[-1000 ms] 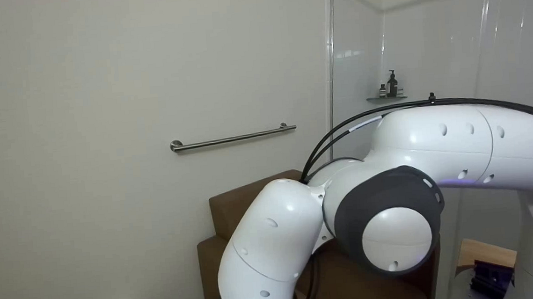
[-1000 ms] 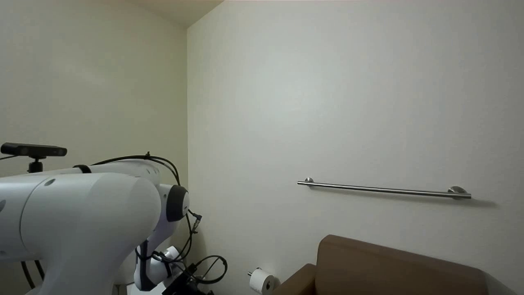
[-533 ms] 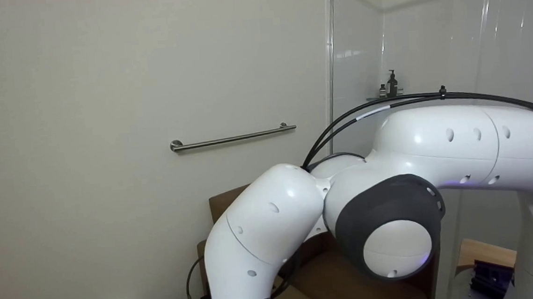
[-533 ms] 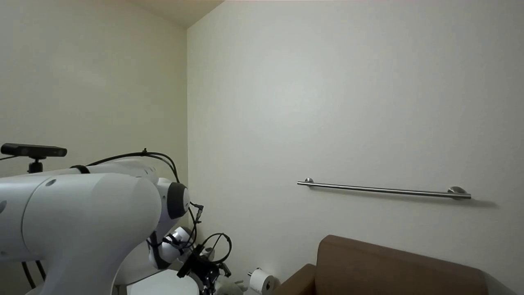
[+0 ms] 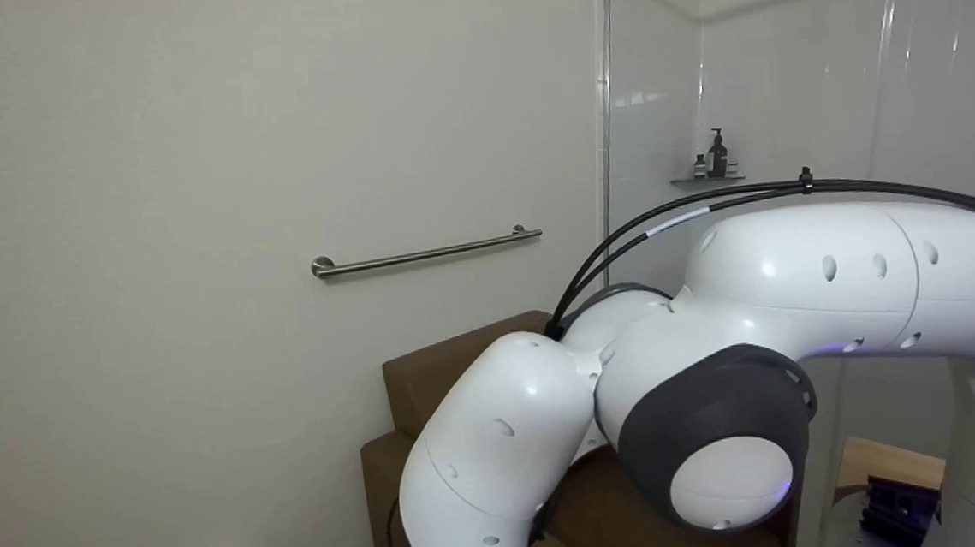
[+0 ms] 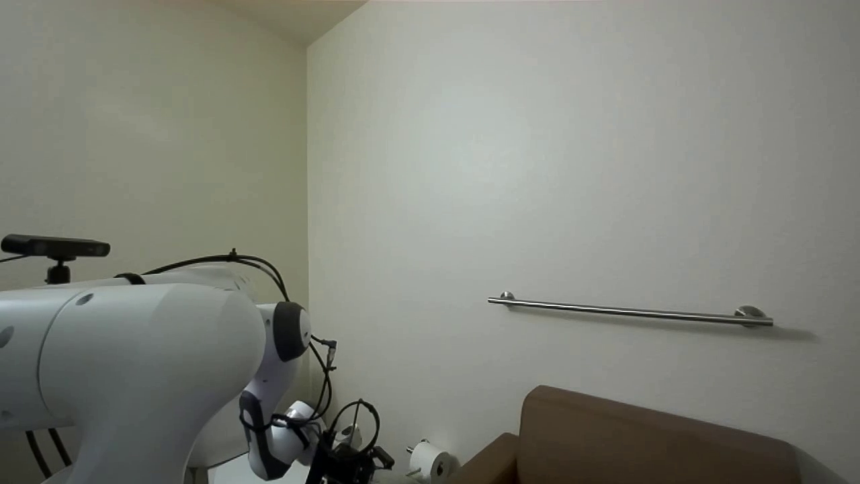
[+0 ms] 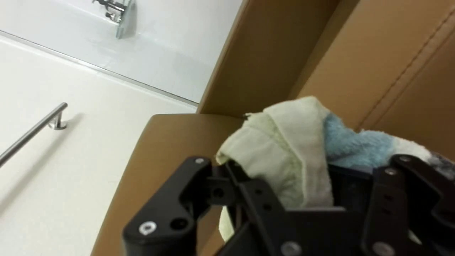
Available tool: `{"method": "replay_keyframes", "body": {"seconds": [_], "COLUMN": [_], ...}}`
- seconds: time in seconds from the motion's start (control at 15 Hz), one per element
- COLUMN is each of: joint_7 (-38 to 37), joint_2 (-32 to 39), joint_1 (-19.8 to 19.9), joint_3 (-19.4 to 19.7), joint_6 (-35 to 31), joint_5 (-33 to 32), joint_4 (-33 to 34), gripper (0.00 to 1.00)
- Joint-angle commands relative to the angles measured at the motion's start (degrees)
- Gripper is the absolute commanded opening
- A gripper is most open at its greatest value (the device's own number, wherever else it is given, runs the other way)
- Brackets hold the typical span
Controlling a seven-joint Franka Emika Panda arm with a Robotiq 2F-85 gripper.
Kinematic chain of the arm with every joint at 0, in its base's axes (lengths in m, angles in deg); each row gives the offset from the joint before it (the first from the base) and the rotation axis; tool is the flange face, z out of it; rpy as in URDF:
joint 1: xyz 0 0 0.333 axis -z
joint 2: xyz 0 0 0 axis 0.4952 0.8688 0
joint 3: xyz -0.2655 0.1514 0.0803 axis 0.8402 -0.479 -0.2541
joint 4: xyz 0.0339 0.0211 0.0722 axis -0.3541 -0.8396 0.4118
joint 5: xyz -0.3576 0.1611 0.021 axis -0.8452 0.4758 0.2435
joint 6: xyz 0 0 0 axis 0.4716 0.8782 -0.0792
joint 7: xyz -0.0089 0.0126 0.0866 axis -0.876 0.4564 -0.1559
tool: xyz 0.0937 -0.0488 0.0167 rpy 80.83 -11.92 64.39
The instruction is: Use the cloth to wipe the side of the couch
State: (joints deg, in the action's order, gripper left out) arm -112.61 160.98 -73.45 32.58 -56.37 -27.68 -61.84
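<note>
In the wrist view, the cloth [image 7: 270, 145], pale mint-green and off-white with folds, is gripped between the black fingers [image 7: 352, 185] of my gripper [image 7: 298, 174]. A fluffy blue-and-white fabric [image 7: 359, 145] bunches beside it; whether it belongs to the same cloth I cannot tell. Behind lies the brown couch [image 7: 174, 145], its seam and panels filling the right side; contact with the cloth is not clear. Both exterior views show the couch [image 5: 451, 370] [image 6: 645, 437] partly. My gripper [image 6: 346, 467] is cut by the bottom edge in an exterior view, its tips out of sight.
A metal grab bar [image 5: 426, 254] runs along the wall above the couch. The toilet-paper roll [image 6: 430, 462] sticks out of the wall near the couch arm and my gripper. A glass shower panel [image 5: 649, 125] stands behind the arm. Black cables [image 6: 359, 410] loop off the wrist.
The arm rose and swung toward the wall by half a second ago, then came down again. My gripper is now lower in view than half a second ago. The couch has not moved.
</note>
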Motion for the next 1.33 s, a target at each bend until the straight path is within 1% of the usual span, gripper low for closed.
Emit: {"method": "replay_keyframes", "body": {"seconds": [0.0, 0.2, 0.47, 0.73, 0.87, 1.0, 1.13, 1.27], "joint_7": [-3.92, -1.90, 4.12, 11.39, 15.95, 18.99, 19.18, 18.68], "joint_2": [0.21, 0.59, 0.63, 0.69, 0.72, 0.74, 0.72, 0.64], "joint_1": [-1.09, -0.51, -0.17, -0.86, -0.61, -0.02, 0.96, 2.87], "joint_3": [-0.59, -3.72, -10.01, -13.73, -14.08, -13.44, -12.22, -11.21], "joint_6": [3.22, 3.76, 1.97, 0.57, 0.81, 0.72, 0.31, -0.07], "joint_5": [-2.95, -2.27, 0.67, 3.29, 4.99, 6.19, 7.17, 9.23], "joint_4": [-5.70, -7.46, -9.15, -9.85, -10.44, -9.40, -5.89, -0.50], "gripper": [0.06, 0.06, 0.06, 0.06, 0.05, 0.06, 0.06, 0.05]}}
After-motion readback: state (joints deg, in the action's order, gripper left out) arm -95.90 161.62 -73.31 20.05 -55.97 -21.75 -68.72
